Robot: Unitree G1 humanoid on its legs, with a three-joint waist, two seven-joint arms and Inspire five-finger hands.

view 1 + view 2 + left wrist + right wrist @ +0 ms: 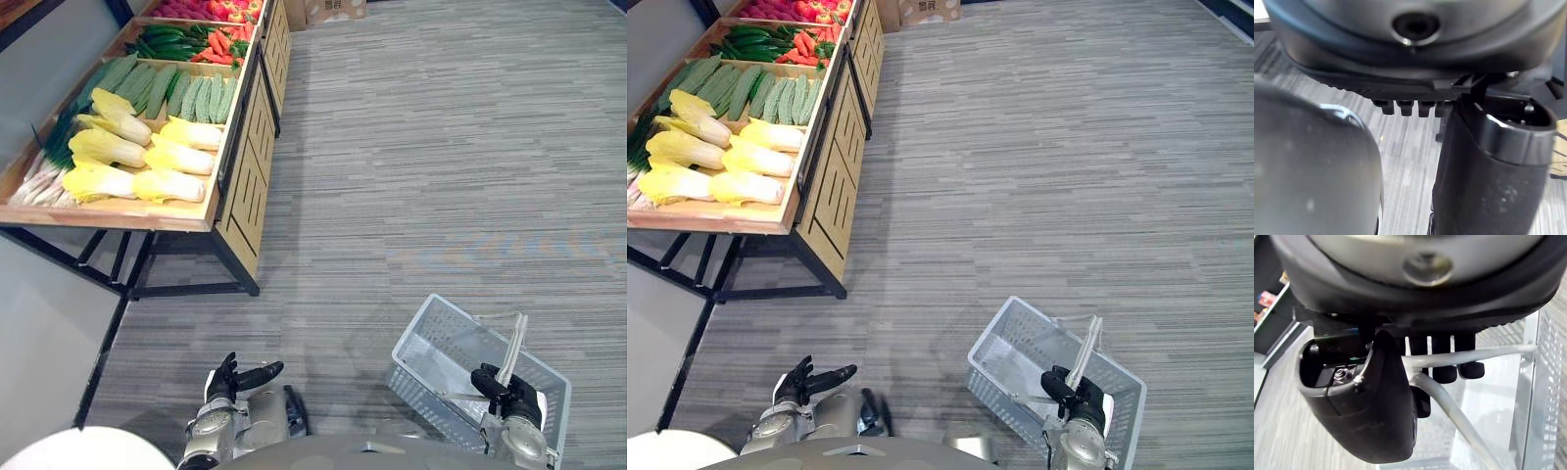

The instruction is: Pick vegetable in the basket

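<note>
The fingers of the right hand are curled over the thin white handle of the basket, which hangs low at about 5 o'clock in the head views, with no vegetable in it that we can see. The left hand sits at about 7 o'clock, its fingers loose and apart from the thumb, holding nothing. The vegetables are on the wooden produce stand, well apart from both hands at about 10 to 11 o'clock. We judge that this gap governs the coming move: the free left hand is the nearer one, and the goods lie up and away at about 11 o'clock from it, across bare floor. The pale cabbages fill the nearest bay, and the closest of them lies with its long axis roughly along the 9-to-3 line. The green gourds behind them run closer to 1-to-7. A reach would probably meet a cabbage broadside on. The head views give us the stand and the whole layout. The right wrist view adds the detail of the hold: two handle wires pass under the curled fingers, and the basket's mesh wall shows past them.
</note>
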